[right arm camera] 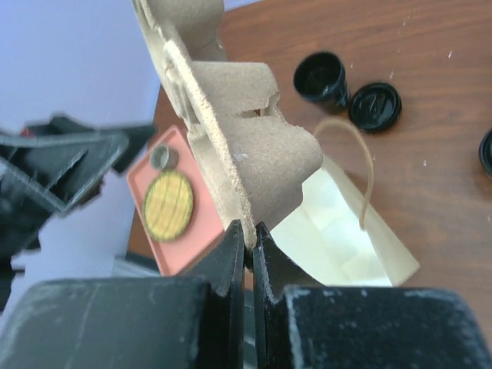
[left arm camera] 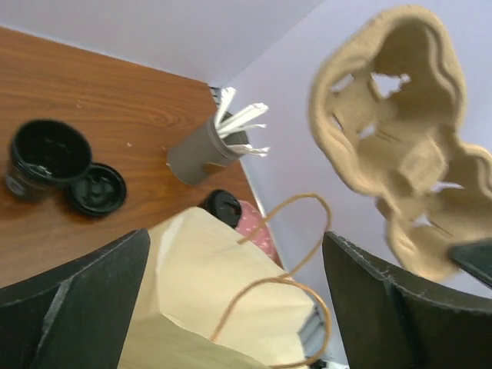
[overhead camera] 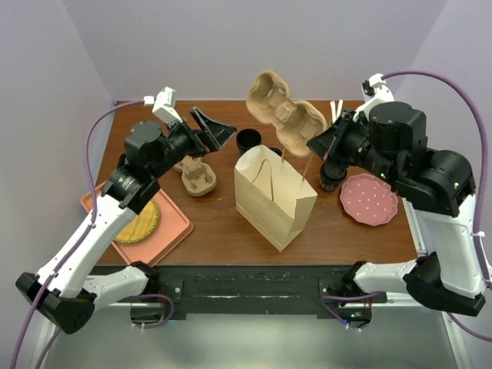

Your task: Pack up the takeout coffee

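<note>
The right gripper [right arm camera: 247, 234] is clenched on the edge of a moulded pulp cup carrier [overhead camera: 283, 114], holding it tilted in the air above the far side of the open paper bag [overhead camera: 273, 198]. The left gripper [overhead camera: 215, 132] hangs released, jaws spread wide and grasping nothing, left of the bag. The takeout coffee [overhead camera: 330, 178] stands lidded on the table, right of the bag and just left of the pink plate [overhead camera: 370, 200]. Farther back are a lidless black cup [left arm camera: 46, 157], touching a loose black lid [left arm camera: 98, 188], and a grey holder of white sticks [left arm camera: 201, 152]. A salmon tray [overhead camera: 173, 231] lies near left.
</note>
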